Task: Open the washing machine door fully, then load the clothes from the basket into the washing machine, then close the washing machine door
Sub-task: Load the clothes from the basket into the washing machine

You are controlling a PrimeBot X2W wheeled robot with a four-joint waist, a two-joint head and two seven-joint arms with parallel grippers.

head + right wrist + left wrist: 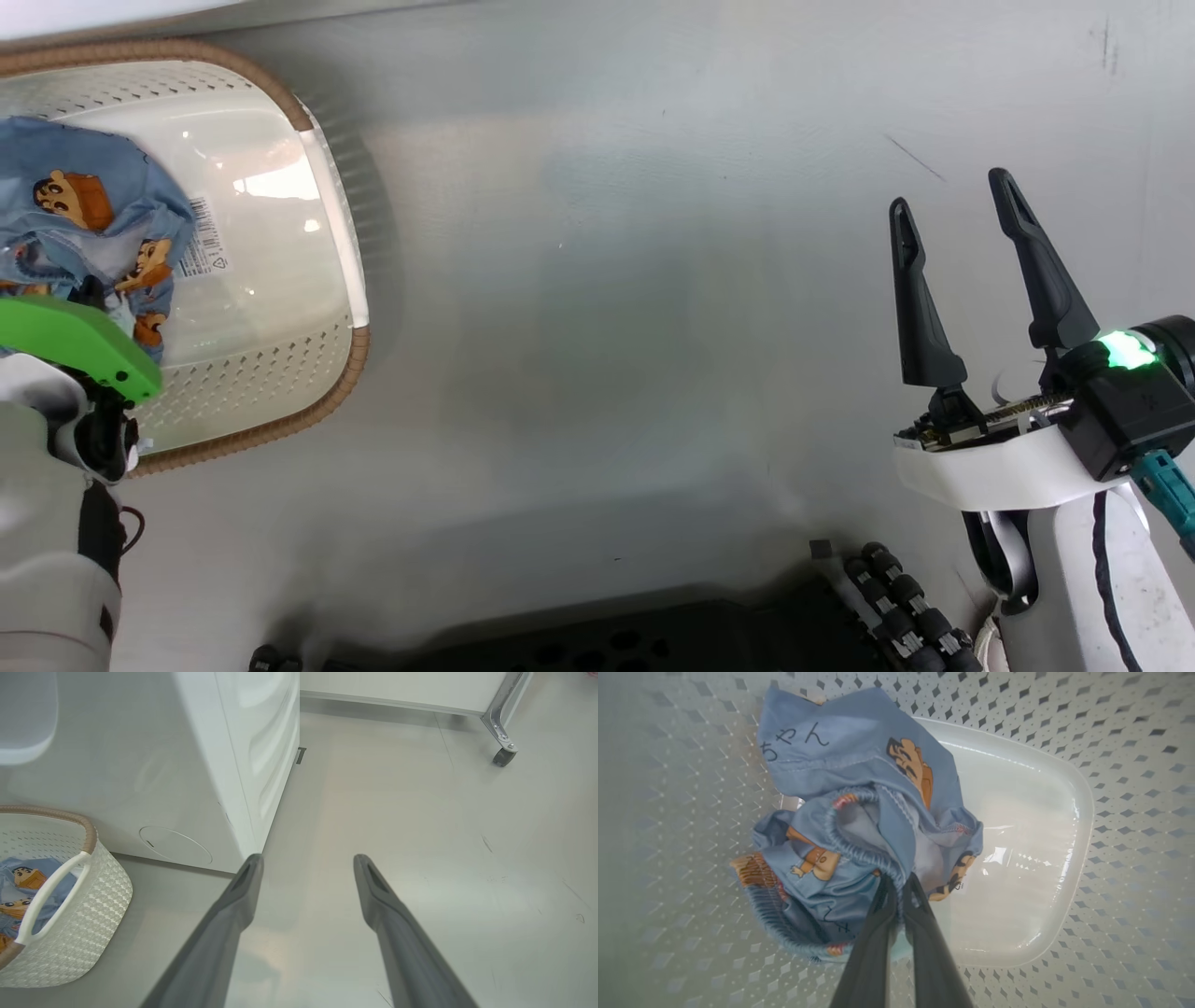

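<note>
The basket (329, 201) stands on the floor at the upper left of the head view, cream-white and perforated with a brown rim. In it lie the clothes (89, 219), light blue fabric with orange-brown cartoon figures. My left gripper (899, 879) is down inside the basket, shut on an elastic hem of the clothes (859, 779). Its green-covered wrist (75, 341) hangs over the basket's near side. My right gripper (950, 192) is open and holds nothing, far to the right over bare floor. The washing machine (243, 756) shows as a white cabinet corner beside the basket (93, 905). The washing machine door is out of view.
A barcode sticker (201, 245) lies on the basket's glossy floor. A metal leg with a caster (503, 756) stands at the far right of the right wrist view. Pale grey floor (635, 327) stretches between the basket and my right gripper (308, 858). My dark base (653, 635) fills the bottom edge.
</note>
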